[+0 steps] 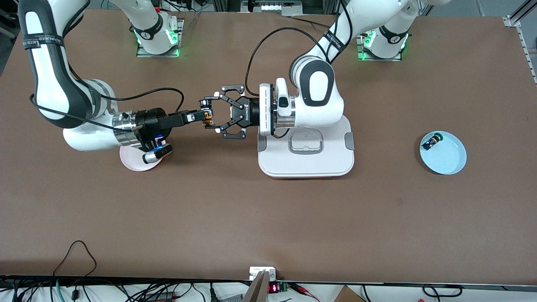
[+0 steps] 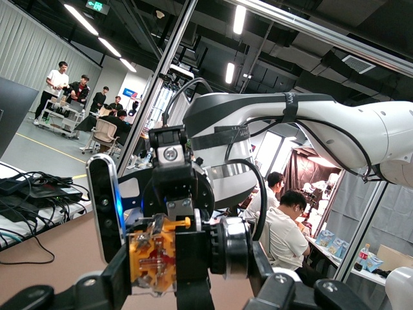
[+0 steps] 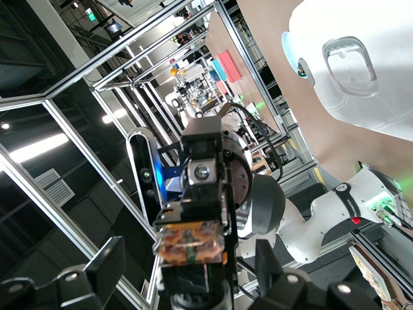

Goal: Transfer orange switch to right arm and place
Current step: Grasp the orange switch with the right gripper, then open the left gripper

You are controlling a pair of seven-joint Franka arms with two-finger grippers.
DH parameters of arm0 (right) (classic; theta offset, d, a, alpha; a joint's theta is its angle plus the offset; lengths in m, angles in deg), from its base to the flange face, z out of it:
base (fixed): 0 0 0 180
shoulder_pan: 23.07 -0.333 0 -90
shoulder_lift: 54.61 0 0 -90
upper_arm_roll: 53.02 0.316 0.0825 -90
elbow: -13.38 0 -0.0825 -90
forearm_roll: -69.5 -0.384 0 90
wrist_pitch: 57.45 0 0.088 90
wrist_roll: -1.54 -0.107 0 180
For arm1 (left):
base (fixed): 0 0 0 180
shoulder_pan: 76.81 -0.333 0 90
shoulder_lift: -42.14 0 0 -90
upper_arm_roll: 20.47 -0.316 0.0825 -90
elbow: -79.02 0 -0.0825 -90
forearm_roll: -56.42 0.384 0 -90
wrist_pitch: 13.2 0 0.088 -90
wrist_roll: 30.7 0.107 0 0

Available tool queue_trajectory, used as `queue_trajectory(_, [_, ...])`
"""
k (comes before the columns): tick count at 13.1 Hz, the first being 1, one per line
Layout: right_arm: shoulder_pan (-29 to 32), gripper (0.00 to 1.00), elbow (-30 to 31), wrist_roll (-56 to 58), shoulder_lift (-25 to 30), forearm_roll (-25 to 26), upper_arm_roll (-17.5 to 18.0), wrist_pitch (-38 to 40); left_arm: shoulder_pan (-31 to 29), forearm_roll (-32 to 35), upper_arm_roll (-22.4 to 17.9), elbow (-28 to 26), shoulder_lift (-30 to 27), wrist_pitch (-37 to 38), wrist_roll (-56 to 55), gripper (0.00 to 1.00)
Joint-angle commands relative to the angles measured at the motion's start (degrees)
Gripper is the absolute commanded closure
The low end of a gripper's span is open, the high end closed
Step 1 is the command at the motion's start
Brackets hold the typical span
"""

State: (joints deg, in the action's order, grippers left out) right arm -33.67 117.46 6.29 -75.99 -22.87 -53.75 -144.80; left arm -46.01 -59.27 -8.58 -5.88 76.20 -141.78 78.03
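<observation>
Orange switch between left claw, right claw, "ROBOTIQ" lettering.

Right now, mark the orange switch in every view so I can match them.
Front view: orange switch in the air over the table, between the left pincer and right pincer, which meet there.
Left wrist view: close up, in this arm's own grip, right arm facing.
Right wrist view: close up, straight ahead of the camera.
Shared landmark: the left pincer, shut on the switch.
</observation>
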Motion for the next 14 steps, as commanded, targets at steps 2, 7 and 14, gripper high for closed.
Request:
queue_trajectory(2, [-1.01,0.2,-1.24,3.68,-1.22,1.75,0.03,-0.01,0.22,-0.32,-0.11,1.31,0.39,-0.09,0.61,1.0])
queue_trajectory(7, [0.48,0.19,-1.24,2.72,-0.87,2.2,0.03,0.69,0.22,-0.41,-0.11,1.31,0.39,-0.09,0.69,1.0])
queue_trajectory(14, [0.4,0.41,-1.51,0.96,-0.51,1.58,0.03,0.69,0.22,-0.59,-0.11,1.31,0.39,-0.09,0.69,1.0])
